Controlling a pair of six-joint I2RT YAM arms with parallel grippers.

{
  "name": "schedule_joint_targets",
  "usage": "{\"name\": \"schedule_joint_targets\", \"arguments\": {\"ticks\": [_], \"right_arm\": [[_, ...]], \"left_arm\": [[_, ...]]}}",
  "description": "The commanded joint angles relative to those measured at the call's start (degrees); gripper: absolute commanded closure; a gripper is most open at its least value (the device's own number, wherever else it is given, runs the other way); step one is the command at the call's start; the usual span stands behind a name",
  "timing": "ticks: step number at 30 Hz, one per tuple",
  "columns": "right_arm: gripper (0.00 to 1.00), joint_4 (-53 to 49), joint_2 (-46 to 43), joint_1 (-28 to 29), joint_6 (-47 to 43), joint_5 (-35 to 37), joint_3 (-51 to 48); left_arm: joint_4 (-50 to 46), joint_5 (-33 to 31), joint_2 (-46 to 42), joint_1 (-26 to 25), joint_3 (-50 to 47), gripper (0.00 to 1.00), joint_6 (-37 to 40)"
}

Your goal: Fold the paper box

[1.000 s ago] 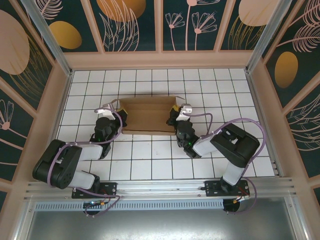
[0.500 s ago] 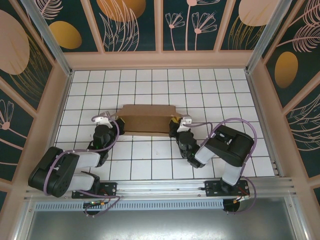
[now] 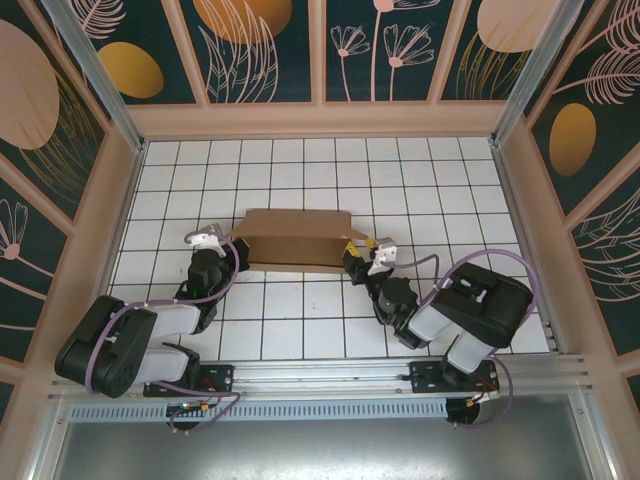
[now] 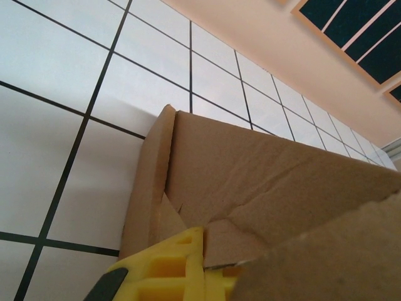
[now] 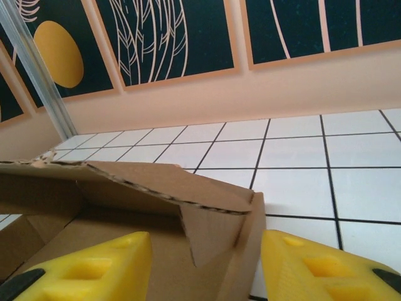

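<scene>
Broadly, tall wall panels (image 3: pixel 380 50) of dark teal, painted with pale leaves and orange discs and framed in light wood, close in the scene on three sides. Below them lies the white tiled table (image 3: pixel 300 320) with its black grid lines. Across the middle of it, running left to right, sits the paper box (image 3: pixel 295 240), a plain brown cardboard carton, partly folded up, low and long, resting on the tiles. Two black-and-grey arms reach to it from the near edge: the left arm (image 3: pixel 150 325) to its left end, the right arm (image 3: pixel 465 310) to its right end. The left gripper (image 3: pixel 228 244) is clenched at the box's left end. In the left wrist view a cardboard flap lies pressed right against its yellow finger (image 4: pixel 163 266) and hides the other one, so it looks pinched on the box. The right gripper (image 3: pixel 353 254) is released. In the right wrist view its two yellow fingers (image 5: pixel 94 263) stand well apart, with the box's upright end wall between them and a ragged-edged flap leaning over the inside.
</scene>
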Motion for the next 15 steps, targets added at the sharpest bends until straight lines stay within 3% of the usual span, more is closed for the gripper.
{"name": "schedule_joint_targets", "arguments": {"ticks": [1, 5, 9, 11, 15], "right_arm": [[0.50, 2.0, -5.7, 0.6, -0.2, -2.2, -4.3], [0.51, -10.2, -19.9, 1.3, -0.2, -9.4, -6.5], [0.53, -29.5, -41.2, 1.3, -1.8, -25.0, -5.1], [0.56, -42.0, -50.0, 0.8, -0.6, -27.5, -0.9], [0.70, -58.9, -54.0, -2.9, 3.9, -28.4, 9.3]], "left_arm": [[-4.0, -0.2, 0.9, -0.3, 0.9, 0.98, 1.9], [-4.7, 0.6, 1.6, -0.4, 1.9, 0.97, 2.7], [-4.5, 2.8, 3.7, -1.0, 3.6, 0.95, 3.8], [-5.3, 2.3, 4.8, -2.4, 5.0, 0.94, 5.3], [-6.2, 2.0, 8.3, -5.0, 9.4, 0.90, 6.8]]}}
